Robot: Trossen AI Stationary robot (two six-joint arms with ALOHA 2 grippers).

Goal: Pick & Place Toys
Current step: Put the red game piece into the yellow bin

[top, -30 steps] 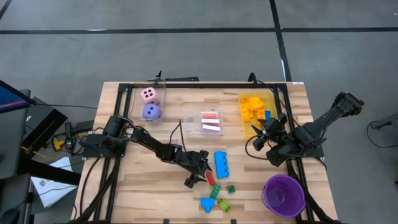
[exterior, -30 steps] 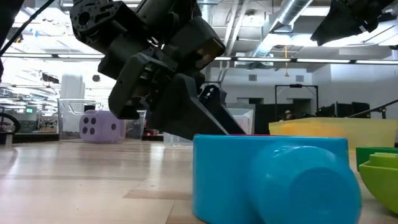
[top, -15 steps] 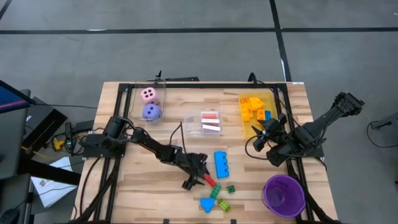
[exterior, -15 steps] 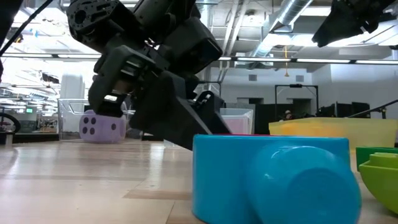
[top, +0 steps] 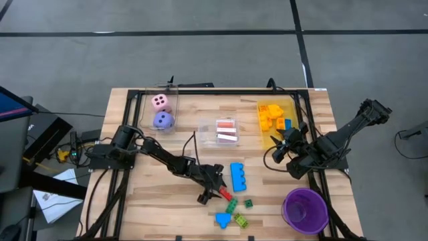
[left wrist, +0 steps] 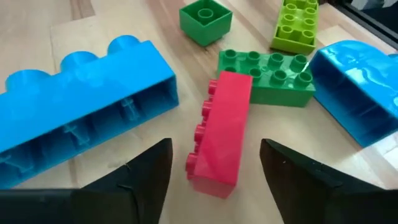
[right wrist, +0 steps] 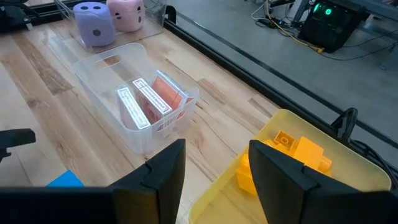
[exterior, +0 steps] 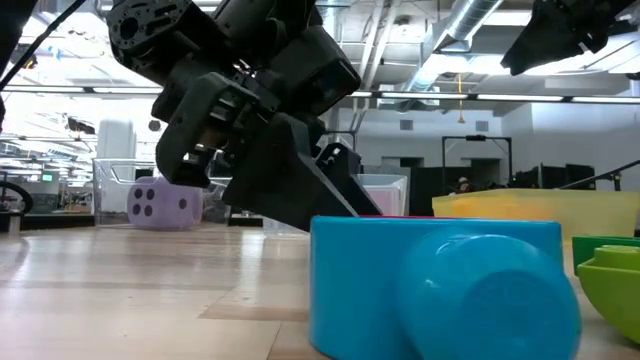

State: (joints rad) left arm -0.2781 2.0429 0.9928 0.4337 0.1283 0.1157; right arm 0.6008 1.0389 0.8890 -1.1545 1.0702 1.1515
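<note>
Left wrist view gives me the clearest look: the left gripper (left wrist: 214,162) is low over the desk (left wrist: 93,18) with its fingers (left wrist: 146,171) spread apart, one on each side of a red brick (left wrist: 221,134) and not yet touching it. That red brick lies flat on its side, studs facing the big blue brick (left wrist: 81,112), its long axis running straight away from the fingers toward the green pieces.

At its far end the red brick touches a dark green flat brick (left wrist: 267,78) that lies crosswise. Beyond that I see a small green cube (left wrist: 205,22) and a lime brick (left wrist: 295,25). A blue scoop-shaped piece (left wrist: 357,93) sits just beside the dark green brick. The big blue brick crowds one finger closely, so the space on that side is tight.

From the high view I place this cluster near the front middle of the desk, with the purple cup (top: 305,209) well apart to the right.

My right gripper (top: 281,144) hangs near the yellow bin (top: 277,115), fingers parted and holding nothing. The right wrist view shows orange bricks (right wrist: 298,152) in that bin, pink-backed cards (right wrist: 152,99) in a clear bin (right wrist: 99,68), and the purple die (right wrist: 93,22) and pink die (right wrist: 129,12) farther off.
</note>
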